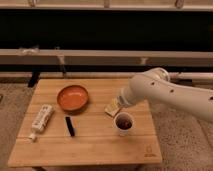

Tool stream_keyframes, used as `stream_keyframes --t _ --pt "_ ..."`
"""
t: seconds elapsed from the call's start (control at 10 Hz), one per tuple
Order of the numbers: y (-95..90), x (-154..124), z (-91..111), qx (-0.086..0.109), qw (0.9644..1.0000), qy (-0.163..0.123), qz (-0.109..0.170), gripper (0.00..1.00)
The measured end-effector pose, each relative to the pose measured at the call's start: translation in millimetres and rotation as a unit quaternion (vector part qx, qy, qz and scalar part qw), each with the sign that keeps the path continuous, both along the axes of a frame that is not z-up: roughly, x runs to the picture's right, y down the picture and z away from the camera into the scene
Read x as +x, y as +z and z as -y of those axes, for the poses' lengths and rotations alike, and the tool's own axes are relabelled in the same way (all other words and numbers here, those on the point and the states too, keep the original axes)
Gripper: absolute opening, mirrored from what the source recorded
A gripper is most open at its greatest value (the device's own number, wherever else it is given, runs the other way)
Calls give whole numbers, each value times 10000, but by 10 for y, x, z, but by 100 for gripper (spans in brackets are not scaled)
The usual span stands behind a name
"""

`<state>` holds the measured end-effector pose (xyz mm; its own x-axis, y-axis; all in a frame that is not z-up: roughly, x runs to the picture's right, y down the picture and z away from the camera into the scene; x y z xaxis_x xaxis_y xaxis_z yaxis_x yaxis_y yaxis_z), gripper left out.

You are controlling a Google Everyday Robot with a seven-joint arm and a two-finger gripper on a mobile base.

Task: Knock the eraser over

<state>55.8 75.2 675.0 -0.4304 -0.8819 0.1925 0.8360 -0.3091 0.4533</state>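
Observation:
The eraser (70,126) is a small slim black bar lying on the wooden table (95,145), left of centre and near the front. The white arm reaches in from the right, and my gripper (119,103) sits at its end above the middle right of the table. It is over a flat beige block (112,108) and well to the right of the eraser, apart from it. The arm hides most of the gripper.
An orange bowl (73,97) stands behind the eraser. A white tube (41,120) lies at the left edge. A white cup (124,123) with dark contents stands just in front of the gripper. A dark bench runs behind the table.

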Motion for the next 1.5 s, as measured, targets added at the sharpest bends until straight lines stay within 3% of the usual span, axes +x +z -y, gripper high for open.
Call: stream_keyframes --t 1.5 --pt "-17 -8 -1 41 10000 -75 -8 62"
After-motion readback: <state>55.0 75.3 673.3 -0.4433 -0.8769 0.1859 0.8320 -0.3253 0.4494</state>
